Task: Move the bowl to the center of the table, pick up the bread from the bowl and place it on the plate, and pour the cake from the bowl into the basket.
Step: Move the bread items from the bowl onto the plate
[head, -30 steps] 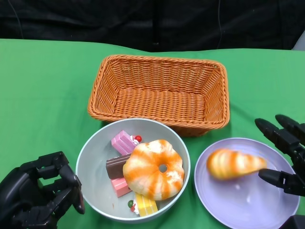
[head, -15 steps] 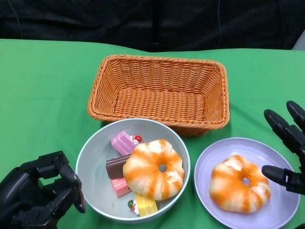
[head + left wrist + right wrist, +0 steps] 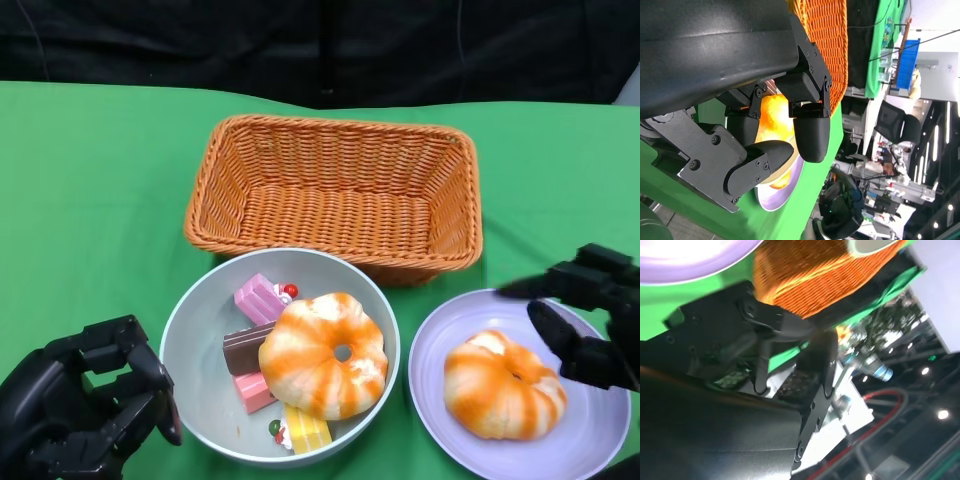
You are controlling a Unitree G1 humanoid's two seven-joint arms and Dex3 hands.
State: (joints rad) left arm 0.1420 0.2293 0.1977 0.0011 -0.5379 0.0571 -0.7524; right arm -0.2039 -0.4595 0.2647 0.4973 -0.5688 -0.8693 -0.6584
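Bread (image 3: 503, 385): on plate (image 3: 440, 425) (second piece in bowl (image 3: 190, 340))
Right hand (image 3: 585, 315): fingers closing, empty, above plate edge
Left hand (image 3: 85, 415): fingers curled, empty, beside bowl

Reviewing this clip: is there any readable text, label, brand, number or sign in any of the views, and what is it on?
None can be read.
Basket, bowl, plate, both breads and the cake pieces: no printing visible.
Left hand and right hand: no markings legible.
Background room in the wrist views: lights and clutter only, too blurred to show any sign.
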